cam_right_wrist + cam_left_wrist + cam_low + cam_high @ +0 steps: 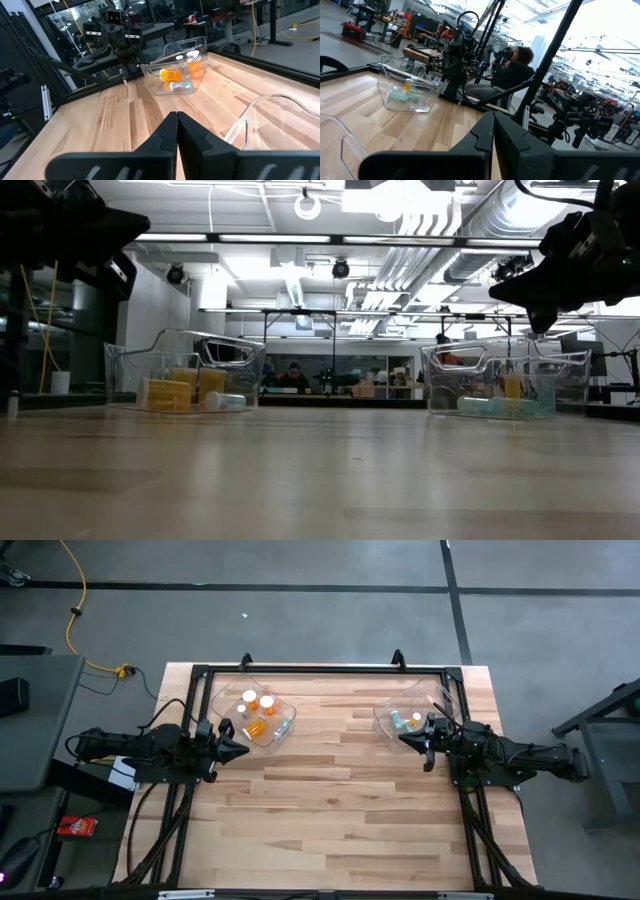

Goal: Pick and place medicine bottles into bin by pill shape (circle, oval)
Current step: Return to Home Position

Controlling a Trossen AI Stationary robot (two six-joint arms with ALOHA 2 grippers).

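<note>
High view showed the tiny orange and pale medicine bottles (pixel 258 726) all inside two clear plastic bins (pixel 288 707) at the far end of the wooden tabletop (pixel 340 810), left tool (pixel 240 748) and right tool (pixel 404 738) both closed on nothing at that tabletop's sides, so homing seemed in hand, needing only clear arm retraction.

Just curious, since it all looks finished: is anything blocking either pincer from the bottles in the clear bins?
Nothing visible does. The left pincer hangs shut by the left bin, the right pincer shut by the right bin, and the bottles lie inside the bins, whose tops are open.
</note>
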